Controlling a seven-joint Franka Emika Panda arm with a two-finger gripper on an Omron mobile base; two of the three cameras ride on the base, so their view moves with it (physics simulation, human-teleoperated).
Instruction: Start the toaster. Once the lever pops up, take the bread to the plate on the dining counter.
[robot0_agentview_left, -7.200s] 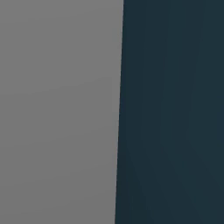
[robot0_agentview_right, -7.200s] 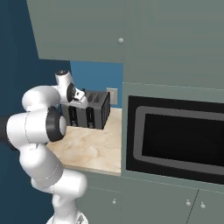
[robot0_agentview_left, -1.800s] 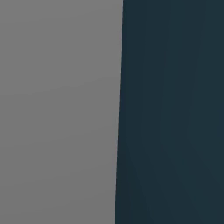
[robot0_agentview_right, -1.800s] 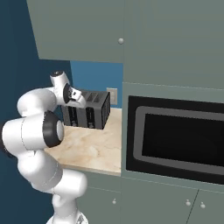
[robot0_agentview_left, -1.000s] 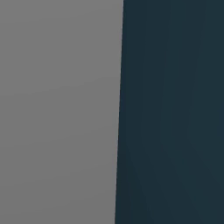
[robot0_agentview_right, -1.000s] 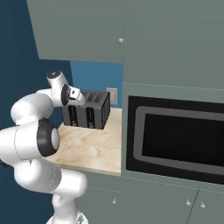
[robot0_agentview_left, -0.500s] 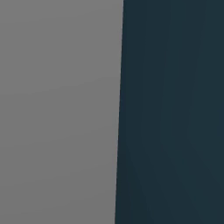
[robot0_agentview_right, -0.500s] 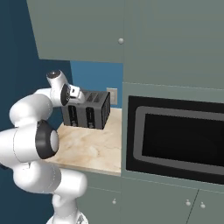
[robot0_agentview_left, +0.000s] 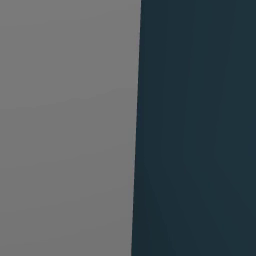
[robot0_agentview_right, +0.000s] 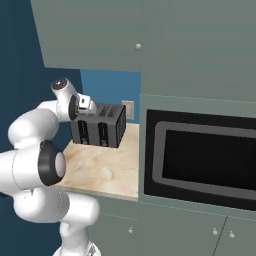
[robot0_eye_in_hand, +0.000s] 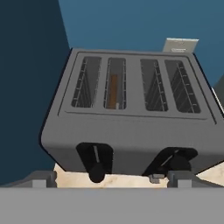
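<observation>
The dark grey four-slot toaster (robot0_eye_in_hand: 131, 113) stands on a beige marble-like counter (robot0_agentview_right: 105, 172) against the blue wall. The bread (robot0_eye_in_hand: 113, 91), a thin brown slice, stands sunk in the second slot from the left. Two levers are on the toaster's front. The left lever (robot0_eye_in_hand: 96, 169) has its knob at the low end of its slot; the right lever (robot0_eye_in_hand: 175, 161) is dark and hard to read. My gripper (robot0_eye_in_hand: 113, 178) hovers just in front of and above the toaster's front face, open, with nothing between its fingertips. In the right base view the hand (robot0_agentview_right: 80, 106) is at the toaster's (robot0_agentview_right: 100, 125) upper left. The plate and the dining counter are out of view.
A built-in microwave (robot0_agentview_right: 200, 157) fills the tall cabinet right of the toaster. Upper cabinets (robot0_agentview_right: 100, 35) hang close above it. A wall outlet (robot0_eye_in_hand: 180, 45) sits behind the toaster. A grey panel (robot0_agentview_left: 65, 125) and a dark blue wall (robot0_agentview_left: 195, 125) stand close on the left.
The arm's elbow has swung down and out over the last seconds, and the hand has edged left. In the last half second nothing visibly moves.
</observation>
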